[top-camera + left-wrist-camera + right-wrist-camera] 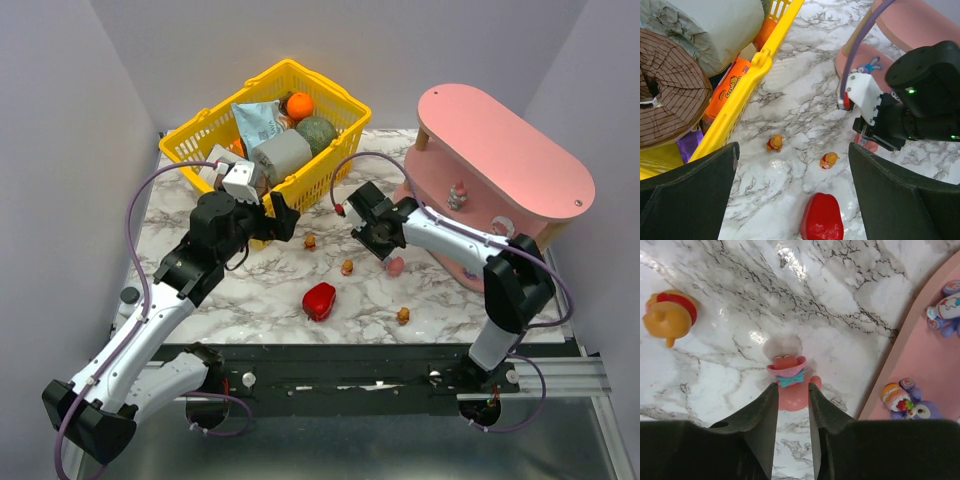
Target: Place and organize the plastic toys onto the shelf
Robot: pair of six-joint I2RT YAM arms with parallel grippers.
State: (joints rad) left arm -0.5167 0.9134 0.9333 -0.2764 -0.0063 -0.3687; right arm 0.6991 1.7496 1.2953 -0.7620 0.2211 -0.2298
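A pink toy (786, 366) with a hat and teal bow stands on the marble beside the shelf (932, 357). My right gripper (792, 391) is opening around it, a finger at each side of its body. In the top view this toy (395, 266) sits under the right gripper (384, 248). Three orange-brown toys (310, 241) (347, 267) (403, 316) lie loose on the table. Two purple-blue toys (905, 400) (946, 307) stand on the shelf's bottom board, and another small toy (459, 193) on its middle board. My left gripper (792, 192) hangs open above two orange toys (774, 143) (828, 160), holding nothing.
A glossy red pepper (319, 300) lies near the table's front edge, below the left gripper's fingers (695, 200). The yellow basket (195, 135) full of groceries stands at the back left, close to the left arm. The pink shelf (520, 160) fills the back right.
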